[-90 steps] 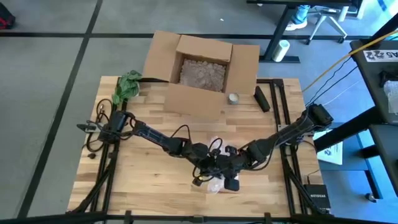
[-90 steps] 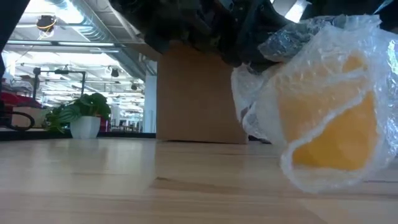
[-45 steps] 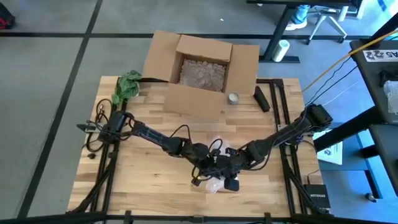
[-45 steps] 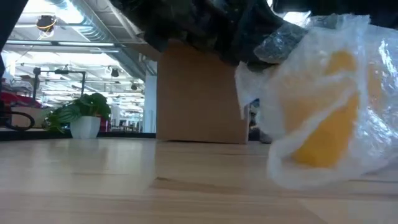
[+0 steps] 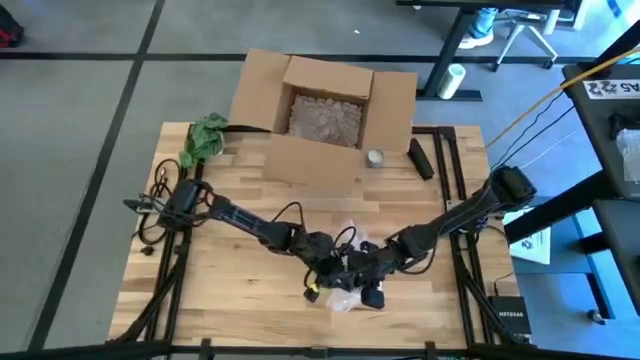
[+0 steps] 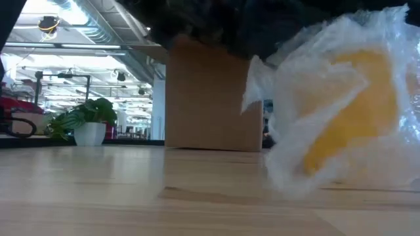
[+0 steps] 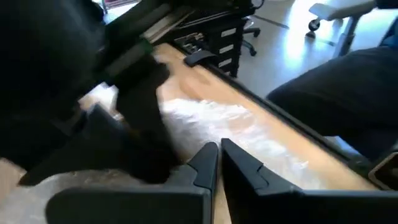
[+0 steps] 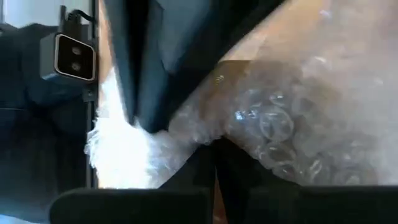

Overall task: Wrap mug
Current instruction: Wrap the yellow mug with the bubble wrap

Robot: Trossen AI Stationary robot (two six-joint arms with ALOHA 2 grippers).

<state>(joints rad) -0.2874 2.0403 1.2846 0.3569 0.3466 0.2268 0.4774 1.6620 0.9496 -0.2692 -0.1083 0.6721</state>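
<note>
A yellow mug (image 6: 351,124) sits inside clear bubble wrap (image 6: 308,98), close to the low camera near the table's front edge. From above, the wrap (image 5: 345,297) shows as a pale bundle under both grippers, which meet over it. My left gripper (image 7: 219,155) comes from the table's left and is shut at the wrap (image 7: 211,118). My right gripper (image 8: 214,152) comes from the right and is shut on the wrap (image 8: 273,124). The arms hide most of the bundle in the high view, and the dark grippers cover its top in the low view. My left gripper has its shut fingertips at the bubble wrap, slanting down from the table's left. My right gripper pinches a gathered part of the wrap (image 8: 217,134) between its two fingers, slanting down from the table's right. The wrapped mug hangs below with its lower side (image 6: 328,187) at the tabletop.
An open cardboard box (image 5: 325,115) with paper filling stands at the far middle. A small grey roll (image 5: 375,157) and a dark bar (image 5: 421,158) lie beside it. A green plant (image 5: 205,138) sits at the far left. Bare wood lies at the near left.
The wrapped mug has turned in the hold. The loose wrap around it has shifted and spread. Both grippers have stayed over the bundle, with my left gripper edging slightly toward the near edge.
</note>
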